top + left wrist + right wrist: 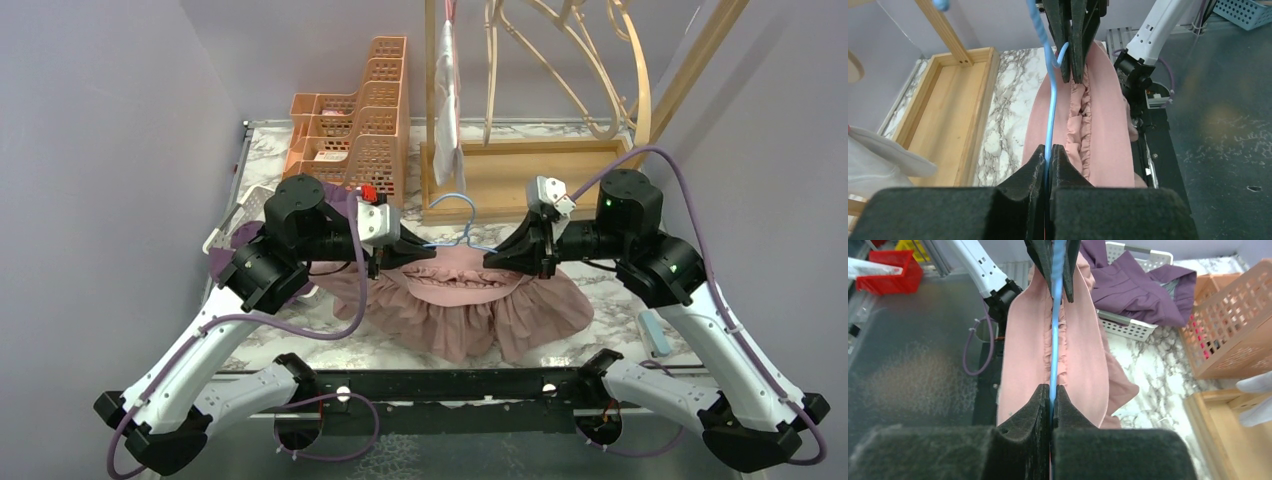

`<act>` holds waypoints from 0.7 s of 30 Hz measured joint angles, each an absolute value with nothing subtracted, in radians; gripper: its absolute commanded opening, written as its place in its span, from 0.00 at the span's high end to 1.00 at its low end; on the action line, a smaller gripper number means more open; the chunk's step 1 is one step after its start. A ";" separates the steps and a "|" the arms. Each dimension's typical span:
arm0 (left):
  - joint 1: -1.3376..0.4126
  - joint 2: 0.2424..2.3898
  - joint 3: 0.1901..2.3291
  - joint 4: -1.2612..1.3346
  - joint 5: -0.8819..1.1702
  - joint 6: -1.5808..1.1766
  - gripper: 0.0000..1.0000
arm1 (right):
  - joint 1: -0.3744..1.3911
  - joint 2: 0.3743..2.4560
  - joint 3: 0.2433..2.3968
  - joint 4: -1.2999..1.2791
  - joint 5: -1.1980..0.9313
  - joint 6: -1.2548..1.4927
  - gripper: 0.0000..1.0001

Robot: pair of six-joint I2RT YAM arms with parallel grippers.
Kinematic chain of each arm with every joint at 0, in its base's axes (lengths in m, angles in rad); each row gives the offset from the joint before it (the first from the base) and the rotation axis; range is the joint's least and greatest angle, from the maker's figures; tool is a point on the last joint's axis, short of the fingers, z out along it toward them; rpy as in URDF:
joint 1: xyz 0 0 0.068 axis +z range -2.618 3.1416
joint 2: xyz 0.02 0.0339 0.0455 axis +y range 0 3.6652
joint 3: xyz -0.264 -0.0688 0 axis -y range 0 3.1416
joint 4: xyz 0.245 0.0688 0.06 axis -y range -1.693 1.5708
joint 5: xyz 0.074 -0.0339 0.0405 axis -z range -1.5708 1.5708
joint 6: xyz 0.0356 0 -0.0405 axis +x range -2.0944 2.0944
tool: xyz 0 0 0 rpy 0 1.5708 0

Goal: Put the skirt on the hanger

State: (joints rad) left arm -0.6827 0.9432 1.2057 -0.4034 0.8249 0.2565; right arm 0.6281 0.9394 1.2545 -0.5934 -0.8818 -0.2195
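A pink ruffled skirt (470, 310) hangs above the marble table, its waistband raised between the two grippers. A light blue wire hanger (455, 215) stands above it, hook up. My left gripper (425, 252) is shut on the hanger's left end; the blue wire (1050, 120) runs from its pads over the skirt (1105, 125). My right gripper (492, 258) is shut on the hanger's right end; the wire (1054, 340) runs along the gathered waistband (1083, 350). The two grippers face each other, each showing at the top of the other's wrist view.
A wooden rack base (520, 170) with a hanging white garment (447, 100) stands behind. Peach baskets (365, 120) are at back left. A white basket with purple clothing (1143, 290) sits left of the skirt. A small blue object (655, 335) lies at right.
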 measured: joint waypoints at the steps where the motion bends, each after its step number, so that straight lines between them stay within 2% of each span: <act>1: -0.683 0.938 1.204 -0.403 0.827 0.257 0.87 | 0.628 0.939 1.254 -0.593 -0.876 -0.215 0.99; 2: -0.683 0.934 1.203 -0.402 0.826 0.255 0.71 | 0.628 0.939 1.254 -0.593 -0.870 -0.210 0.99; 4: -0.683 0.933 1.201 -0.392 0.813 0.252 0.51 | 0.630 0.933 1.253 -0.588 -0.837 -0.197 0.99; 7: -0.683 0.931 1.198 -0.352 0.759 0.220 0.37 | 0.631 0.897 1.237 -0.590 -0.761 -0.181 0.99; 10: -0.682 0.916 1.193 -0.314 0.691 0.196 0.33 | 0.631 0.839 1.217 -0.593 -0.678 -0.173 0.99; 21: -0.682 0.924 1.204 -0.183 0.450 0.133 0.32 | 0.631 0.575 1.202 -0.636 -0.426 -0.204 0.99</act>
State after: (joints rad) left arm -0.6819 0.9237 1.2041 -0.1829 0.4496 0.1326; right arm 0.6308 0.5755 1.2022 -0.6365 -0.4263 -0.2035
